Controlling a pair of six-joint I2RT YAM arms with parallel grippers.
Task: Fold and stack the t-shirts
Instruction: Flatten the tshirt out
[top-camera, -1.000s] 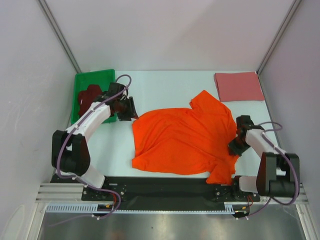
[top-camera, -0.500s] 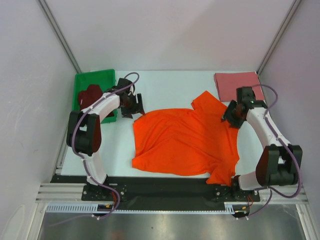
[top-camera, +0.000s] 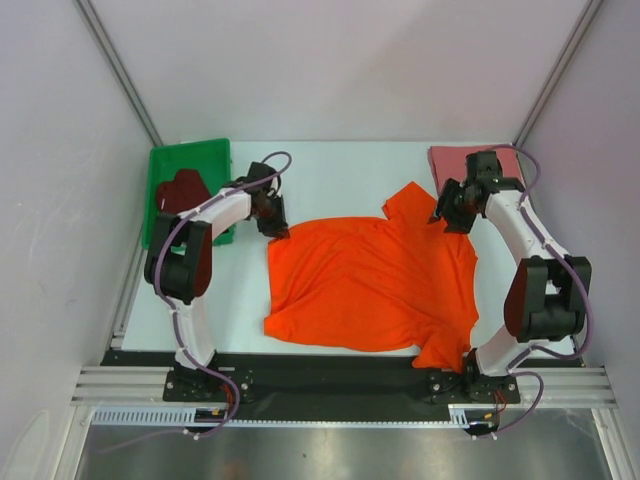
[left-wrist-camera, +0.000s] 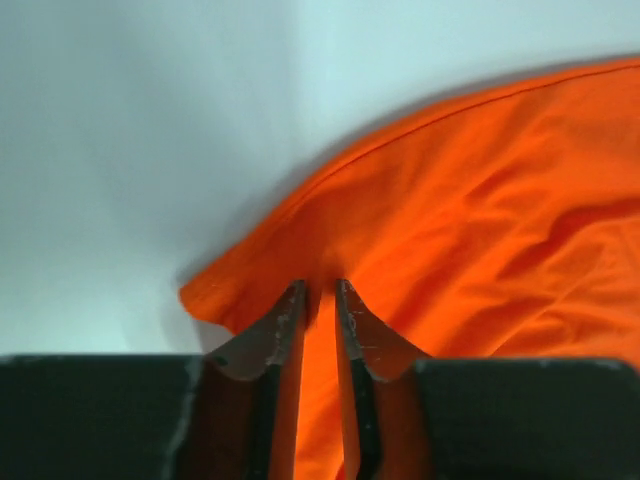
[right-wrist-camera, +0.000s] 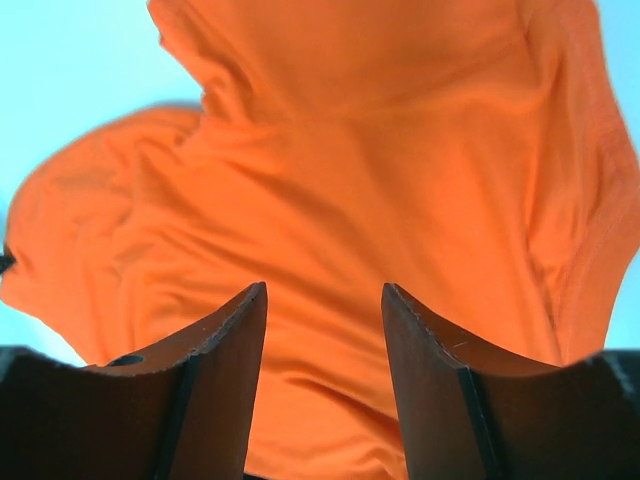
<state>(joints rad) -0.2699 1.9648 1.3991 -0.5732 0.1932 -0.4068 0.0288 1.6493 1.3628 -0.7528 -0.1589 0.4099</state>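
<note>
Left claw (left-wrist-camera: 320, 286) has moved in, pinching the orange t-shirt (top-camera: 370, 285).

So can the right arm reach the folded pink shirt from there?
Probably yes: the right gripper hangs open over the orange shirt, holding nothing, and the pink shirt lies just beside it.

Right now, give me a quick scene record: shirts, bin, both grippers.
orange t-shirt: unfolded, spread mid-table
pink t-shirt: folded, far right corner
maroon t-shirt: crumpled in green bin, far left
left gripper: pinching orange t-shirt's far left corner
right gripper: open, over orange t-shirt's far right part, gripping nothing
</note>
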